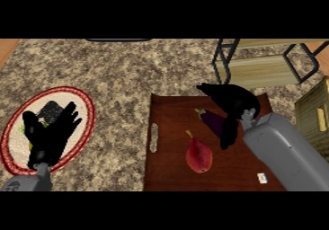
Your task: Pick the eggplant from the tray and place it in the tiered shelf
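My right robot hand (228, 99) is over the far part of the tray (174, 175), right of its centre. Its fingers curl downward, with one dark finger (226, 139) hanging low just right of the eggplant (212, 121). Can't tell whether the fingers actually close on the eggplant or only sit beside it. The grey forearm (286, 148) comes in from the lower right across the tray's right side.

The eggplant is on the tray, in its far half, dark purple with its stem end pointing far-left. It touches or overlaps the robot hand on its right side, and part of it is hidden by the fingers.

A red fruit (198, 155) with a yellowish stem lies on the tray nearer and slightly left of the eggplant, apart from it. A small white tag (262, 178) sits near the tray's near-right corner.

The shelf (263, 67) stands on the tabletop (127, 67) at the far right, beyond the tray; black frame, pale wooden tiers. A wooden crate (318, 117) is at the right edge.

My left robot hand (51, 132) is at the left, fingers straight and spread, resting over a red-rimmed plate (15, 157). It holds nothing.
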Available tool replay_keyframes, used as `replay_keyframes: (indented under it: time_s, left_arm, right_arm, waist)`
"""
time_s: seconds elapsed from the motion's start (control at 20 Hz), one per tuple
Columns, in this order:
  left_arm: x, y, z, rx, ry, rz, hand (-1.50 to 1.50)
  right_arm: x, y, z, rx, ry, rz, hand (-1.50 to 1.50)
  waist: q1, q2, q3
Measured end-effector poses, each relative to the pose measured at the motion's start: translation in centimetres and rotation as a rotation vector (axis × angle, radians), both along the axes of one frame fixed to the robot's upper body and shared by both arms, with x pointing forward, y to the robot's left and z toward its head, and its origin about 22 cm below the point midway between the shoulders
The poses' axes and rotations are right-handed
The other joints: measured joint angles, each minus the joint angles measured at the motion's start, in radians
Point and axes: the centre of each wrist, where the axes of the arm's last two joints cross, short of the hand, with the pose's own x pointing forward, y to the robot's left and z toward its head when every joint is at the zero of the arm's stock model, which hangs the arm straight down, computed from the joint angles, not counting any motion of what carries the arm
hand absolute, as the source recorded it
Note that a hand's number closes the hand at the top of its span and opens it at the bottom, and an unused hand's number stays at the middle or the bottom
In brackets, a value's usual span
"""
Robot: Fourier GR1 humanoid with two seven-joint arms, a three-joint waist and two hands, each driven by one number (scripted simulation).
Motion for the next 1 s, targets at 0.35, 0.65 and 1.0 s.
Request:
replay_keyframes:
  time_s: [0.35,0.65,1.0]
  left_arm:
    - [0.1,-0.2,0.1,-0.006,0.002,-0.006,0.00]
    - [-0.1,-0.4,0.0,0.003,0.000,-0.002,0.00]
    - [0.0,-0.1,-0.3,0.001,-0.009,-0.018,0.00]
  right_arm:
    - [0.0,0.6,-1.8,-0.031,-0.012,-0.019,-1.50]
    - [0.6,-0.5,-3.4,-0.080,-0.049,-0.031,-1.50]
    - [1.2,0.2,-5.7,-0.057,-0.081,-0.031,-1.50]
  waist:
    - [0.003,0.001,0.000]
    - [0.003,0.000,0.001]
    - [0.004,0.000,0.003]
